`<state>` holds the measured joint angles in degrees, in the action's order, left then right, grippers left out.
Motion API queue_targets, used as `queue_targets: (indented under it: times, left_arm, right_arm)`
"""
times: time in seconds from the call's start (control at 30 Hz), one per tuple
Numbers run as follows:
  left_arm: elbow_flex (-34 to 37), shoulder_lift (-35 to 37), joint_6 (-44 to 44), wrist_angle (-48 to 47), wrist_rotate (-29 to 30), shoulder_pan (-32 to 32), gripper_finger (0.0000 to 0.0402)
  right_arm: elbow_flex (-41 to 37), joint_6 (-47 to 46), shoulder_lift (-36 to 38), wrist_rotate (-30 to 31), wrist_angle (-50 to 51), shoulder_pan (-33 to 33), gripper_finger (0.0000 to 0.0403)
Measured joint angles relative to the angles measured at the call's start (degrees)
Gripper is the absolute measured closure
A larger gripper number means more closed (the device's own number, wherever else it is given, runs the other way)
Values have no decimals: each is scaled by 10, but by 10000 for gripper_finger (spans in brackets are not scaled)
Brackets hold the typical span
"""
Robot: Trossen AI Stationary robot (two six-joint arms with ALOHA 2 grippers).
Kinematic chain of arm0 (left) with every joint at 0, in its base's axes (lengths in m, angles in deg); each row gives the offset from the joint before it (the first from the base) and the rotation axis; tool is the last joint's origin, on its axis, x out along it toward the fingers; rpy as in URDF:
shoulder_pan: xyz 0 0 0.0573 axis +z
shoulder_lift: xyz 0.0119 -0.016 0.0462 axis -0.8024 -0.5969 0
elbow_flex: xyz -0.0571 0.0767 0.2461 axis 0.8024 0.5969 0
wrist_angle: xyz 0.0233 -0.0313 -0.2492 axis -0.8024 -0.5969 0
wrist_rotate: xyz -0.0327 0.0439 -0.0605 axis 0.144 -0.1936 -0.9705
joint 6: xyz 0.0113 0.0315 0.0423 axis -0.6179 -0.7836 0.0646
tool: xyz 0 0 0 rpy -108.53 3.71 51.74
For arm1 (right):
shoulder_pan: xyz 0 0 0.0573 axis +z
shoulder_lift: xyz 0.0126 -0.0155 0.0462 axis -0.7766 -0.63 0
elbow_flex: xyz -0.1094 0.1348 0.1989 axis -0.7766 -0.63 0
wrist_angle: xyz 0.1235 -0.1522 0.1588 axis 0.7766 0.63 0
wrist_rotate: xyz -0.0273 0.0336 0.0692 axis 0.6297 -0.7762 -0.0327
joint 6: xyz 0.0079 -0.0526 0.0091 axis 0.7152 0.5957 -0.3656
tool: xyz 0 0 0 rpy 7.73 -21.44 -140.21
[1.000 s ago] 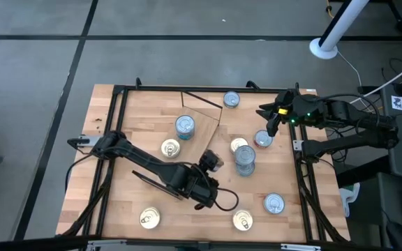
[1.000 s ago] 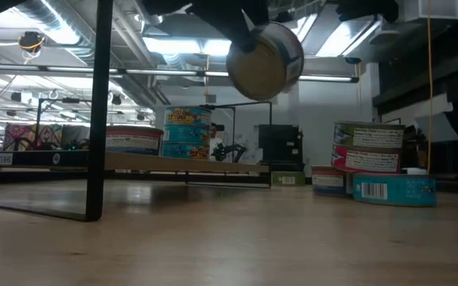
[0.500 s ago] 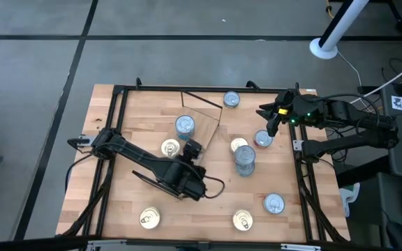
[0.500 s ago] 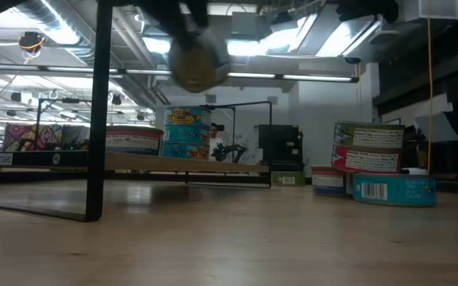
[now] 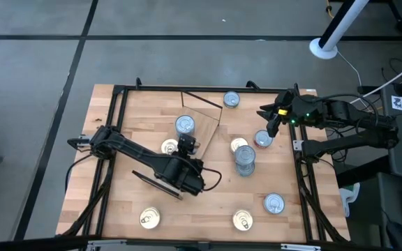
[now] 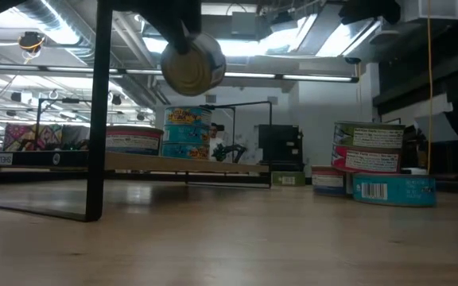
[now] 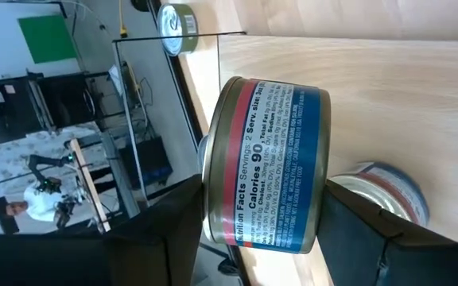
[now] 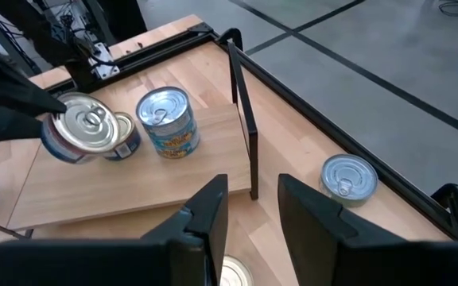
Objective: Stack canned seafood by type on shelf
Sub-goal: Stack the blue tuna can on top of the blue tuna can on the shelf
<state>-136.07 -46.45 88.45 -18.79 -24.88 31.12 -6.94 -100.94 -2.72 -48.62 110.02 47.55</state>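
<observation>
Even overhead light on the counter (image 5: pixel 117 202), soft shadows. Low view dim and backlit, glare from ceiling strip lights (image 6: pixel 324 36), raised can (image 6: pixel 192 66) slightly soft.

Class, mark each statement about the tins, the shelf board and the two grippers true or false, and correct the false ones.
1. The left gripper holds a blue-and-red labelled tin off the table. True.
2. The right gripper carries a tin. False: it holds nothing.
3. A stack of tins stands on the tabletop right of the shelf board. True.
4. The shelf board has no tins on it. False: a stack of blue-labelled tins stands there, a gold-lidded tin beside it.
</observation>
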Motion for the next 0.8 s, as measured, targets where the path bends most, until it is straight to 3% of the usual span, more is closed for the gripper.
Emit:
queue_targets:
  times: [0.2,0.43,0.63,0.8]
  left_arm:
    - [1,23,-5,0,-19,8,199]
    - [20,111,32,2,-30,40,199]
    - [177,225,106,-2,-39,56,199]
    - [302,268,159,26,-39,48,199]
  right_arm:
    - [0,0,0,0,1,0,290]
    - [0,0,0,0,4,0,290]
    - [0,0,0,0,18,0,290]
    - [0,0,0,3,20,0,290]
